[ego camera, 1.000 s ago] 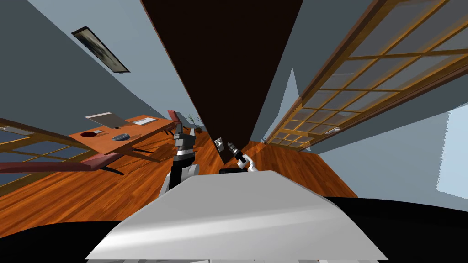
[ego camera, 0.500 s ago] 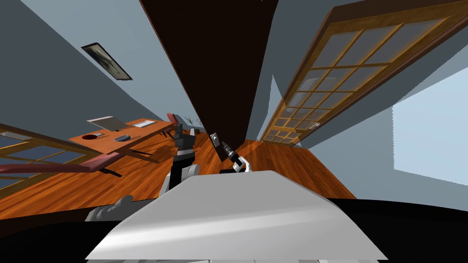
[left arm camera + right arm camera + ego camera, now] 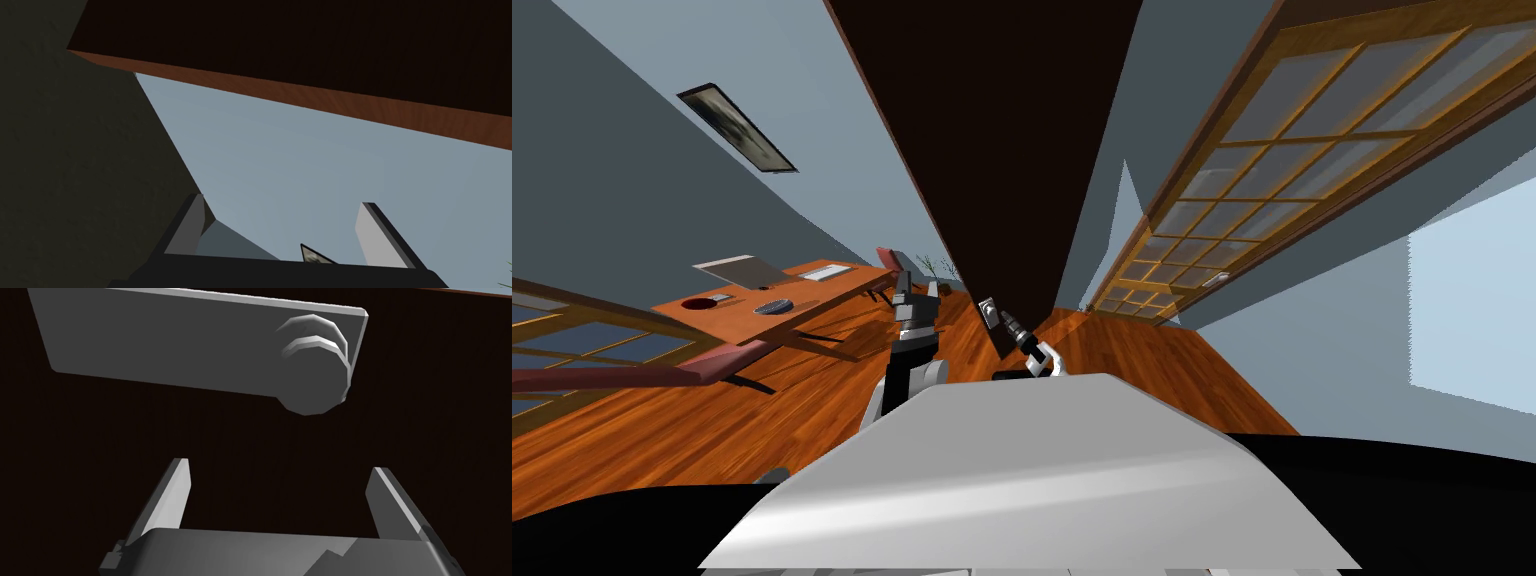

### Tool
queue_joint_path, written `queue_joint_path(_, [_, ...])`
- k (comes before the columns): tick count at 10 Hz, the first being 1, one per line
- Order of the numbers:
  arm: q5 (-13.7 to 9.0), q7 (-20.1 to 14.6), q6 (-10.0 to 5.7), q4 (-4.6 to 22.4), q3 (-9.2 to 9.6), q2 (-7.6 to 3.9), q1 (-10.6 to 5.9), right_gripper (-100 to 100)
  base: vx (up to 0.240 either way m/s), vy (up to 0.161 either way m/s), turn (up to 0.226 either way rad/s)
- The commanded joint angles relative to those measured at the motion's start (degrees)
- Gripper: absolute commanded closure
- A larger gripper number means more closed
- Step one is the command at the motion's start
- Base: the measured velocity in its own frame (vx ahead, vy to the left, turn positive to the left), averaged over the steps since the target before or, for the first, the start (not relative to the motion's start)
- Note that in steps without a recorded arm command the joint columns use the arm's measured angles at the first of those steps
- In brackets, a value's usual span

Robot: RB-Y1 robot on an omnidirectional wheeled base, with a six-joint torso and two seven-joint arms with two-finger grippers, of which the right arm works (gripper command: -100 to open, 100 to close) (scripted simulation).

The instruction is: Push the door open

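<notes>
The tall dark brown door (image 3: 992,150), reddish-brown along its edge, stands straight ahead. A glazed door with a light wooden grid (image 3: 1272,180) lies to its right, and a second glazed door (image 3: 572,330) is low on the left. An orange wooden surface (image 3: 812,290) stands left, well apart from the door. One grey rectangular plate (image 3: 175,348) on the door carries one round grey knob (image 3: 315,383). The right gripper (image 3: 280,467), fingers spread and empty, faces the door near the knob. The left gripper (image 3: 282,201), likewise spread, is raised beside the door's edge.
</notes>
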Motion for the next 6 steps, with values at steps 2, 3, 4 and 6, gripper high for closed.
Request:
queue_joint_path(2, [-0.1, 0.1, 0.22, -0.3, -0.33, 0.43, -0.41, -100, 0.17, 0.152, 0.018])
queue_joint_path(3, [-0.2, 0.2, 0.23, -0.2, -0.5, 1.83, -0.62, -100, 0.101, 0.153, 0.026])
queue_joint_path(4, [-0.2, 0.2, 0.24, -0.1, -0.6, 3.08, -0.74, -100, 0.057, 0.14, 0.015])
queue_joint_path(6, [-0.3, 0.2, 0.0, 0.8, -0.8, 2.62, -1.34, 100, 0.012, 0.027, -0.004])
